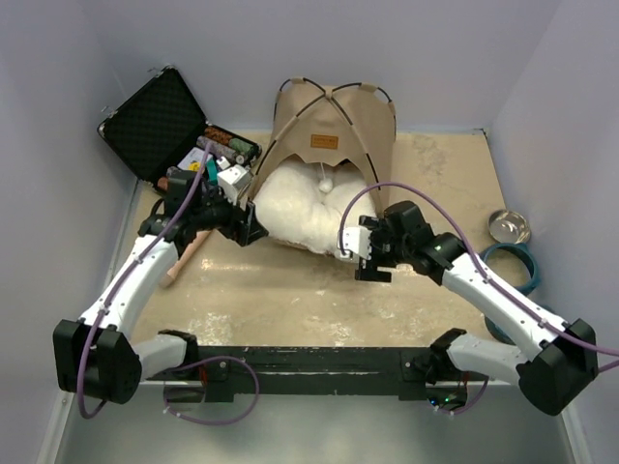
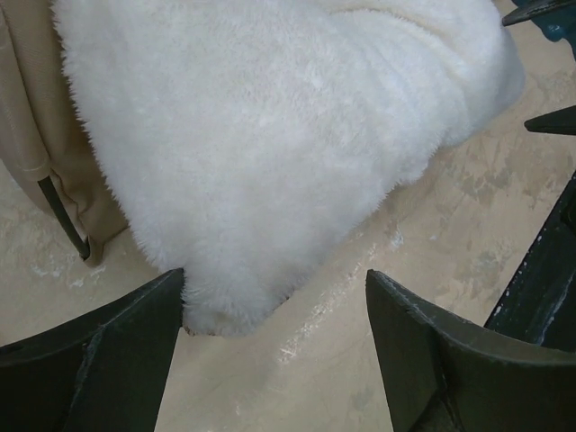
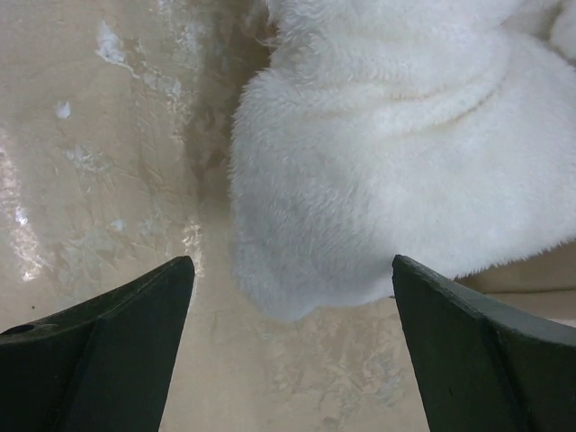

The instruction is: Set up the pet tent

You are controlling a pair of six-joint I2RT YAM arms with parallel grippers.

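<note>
The tan pet tent (image 1: 334,121) stands upright at the back centre, black poles crossing on top, with a brown patch (image 1: 324,142) and a white pompom (image 1: 326,181) over its doorway. A white fluffy cushion (image 1: 295,211) fills the doorway and sticks out in front. My left gripper (image 1: 247,229) is open at the cushion's left corner; in the left wrist view the cushion (image 2: 270,135) tip lies beside the left finger of the gripper (image 2: 274,306), and tent fabric (image 2: 27,135) shows at left. My right gripper (image 1: 366,259) is open at the right corner, the cushion (image 3: 387,162) just ahead of the gripper (image 3: 292,288).
An open black case (image 1: 155,121) with several small items (image 1: 224,145) sits at the back left. A wooden-handled tool (image 1: 184,256) lies under the left arm. A metal bowl (image 1: 508,227) and a teal ring (image 1: 517,269) lie at the right. Pale walls enclose the table.
</note>
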